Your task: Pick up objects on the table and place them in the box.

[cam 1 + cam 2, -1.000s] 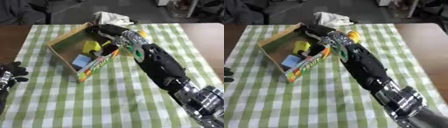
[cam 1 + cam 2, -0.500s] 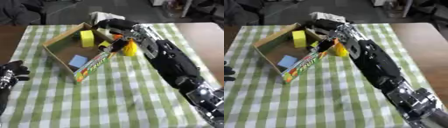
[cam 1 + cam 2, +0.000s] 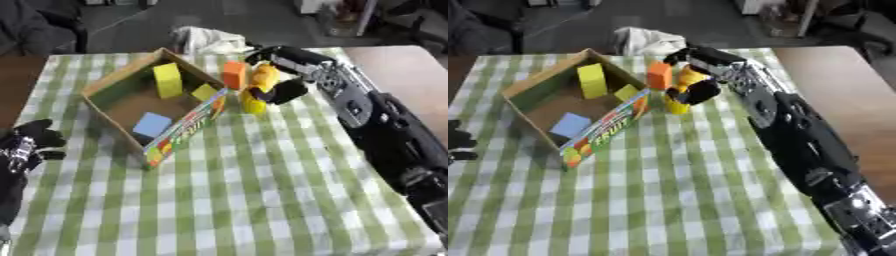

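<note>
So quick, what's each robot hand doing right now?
Right robot hand: curled round a yellow object beside the box.
Left robot hand: open, idle at the table's left edge.

- The right hand (image 3: 282,75) has moved away from the box (image 3: 114,82). One second ago it reached over the box opening; now it is to the right of the box, above the table.
- Its fingers are now curled around a rounded yellow object just beside the box's right corner; an orange block (image 3: 234,75) is next to it.
- The inside of the box is now uncovered: a tall yellow block (image 3: 168,80), a smaller yellow block (image 3: 206,92) and a blue block (image 3: 152,124) can be seen in it.
</note>
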Robot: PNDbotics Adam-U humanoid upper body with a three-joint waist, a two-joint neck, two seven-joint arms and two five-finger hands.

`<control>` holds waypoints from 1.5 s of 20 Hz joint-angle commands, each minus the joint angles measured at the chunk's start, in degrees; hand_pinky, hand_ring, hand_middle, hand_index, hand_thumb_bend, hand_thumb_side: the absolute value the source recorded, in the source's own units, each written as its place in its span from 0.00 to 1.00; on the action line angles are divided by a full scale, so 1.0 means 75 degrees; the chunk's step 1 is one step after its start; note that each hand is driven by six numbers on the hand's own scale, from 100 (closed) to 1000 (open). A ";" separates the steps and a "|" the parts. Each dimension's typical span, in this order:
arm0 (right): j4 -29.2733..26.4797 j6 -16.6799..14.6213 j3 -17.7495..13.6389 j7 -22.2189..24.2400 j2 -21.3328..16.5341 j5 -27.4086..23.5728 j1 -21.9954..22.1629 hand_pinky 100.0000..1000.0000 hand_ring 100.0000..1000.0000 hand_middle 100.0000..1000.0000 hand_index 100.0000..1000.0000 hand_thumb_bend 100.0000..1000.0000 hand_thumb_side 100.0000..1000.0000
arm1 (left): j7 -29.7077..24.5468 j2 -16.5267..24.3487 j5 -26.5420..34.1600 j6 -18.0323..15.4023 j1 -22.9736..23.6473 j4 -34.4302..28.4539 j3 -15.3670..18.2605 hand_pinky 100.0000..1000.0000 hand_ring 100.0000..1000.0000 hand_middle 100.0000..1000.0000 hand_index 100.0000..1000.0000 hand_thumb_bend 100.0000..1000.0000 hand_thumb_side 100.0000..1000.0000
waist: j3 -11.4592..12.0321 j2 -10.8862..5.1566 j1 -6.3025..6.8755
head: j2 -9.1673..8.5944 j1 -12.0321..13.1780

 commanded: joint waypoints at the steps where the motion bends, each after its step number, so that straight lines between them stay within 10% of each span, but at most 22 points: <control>1: 0.0111 -0.0023 -0.0127 -0.0077 -0.0140 0.0098 -0.0136 0.85 0.93 0.84 0.93 0.19 0.28 | 0.0032 0.0139 -0.0023 -0.0009 -0.0039 -0.0096 0.0058 0.60 0.64 0.56 0.75 0.06 0.66 | -0.0003 -0.0113 0.0026 | 0.0035 0.0020; 10: 0.1914 0.0977 -0.0432 -0.0853 0.0526 0.1204 -0.0495 0.84 0.93 0.84 0.93 0.18 0.31 | -0.0056 0.0084 0.0030 -0.0026 -0.0038 -0.0077 -0.0028 0.60 0.64 0.56 0.75 0.06 0.66 | 0.0211 -0.0125 0.0150 | 0.0035 -0.0195; 17: 0.2971 0.0660 -0.0641 -0.1461 0.0847 0.2162 -0.0653 0.82 0.89 0.76 0.84 0.18 0.22 | -0.0067 0.0070 0.0039 -0.0022 -0.0049 -0.0078 -0.0035 0.60 0.64 0.57 0.75 0.06 0.66 | 0.0301 -0.0101 0.0147 | 0.0035 -0.0254; 22: 0.2473 0.0951 -0.0939 -0.2103 0.0825 0.2429 -0.0739 0.74 0.77 0.41 0.50 0.07 0.00 | -0.0056 0.0069 0.0037 -0.0018 -0.0040 -0.0077 -0.0019 0.60 0.64 0.57 0.75 0.06 0.66 | 0.0281 -0.0106 0.0142 | 0.0035 -0.0243; 30: 0.0935 0.1231 -0.0656 -0.3145 0.0696 0.1491 -0.1132 0.71 0.75 0.36 0.45 0.00 0.00 | -0.0057 0.0077 0.0032 -0.0018 -0.0054 -0.0081 -0.0026 0.60 0.64 0.57 0.75 0.06 0.66 | 0.0312 -0.0115 0.0119 | 0.0035 -0.0267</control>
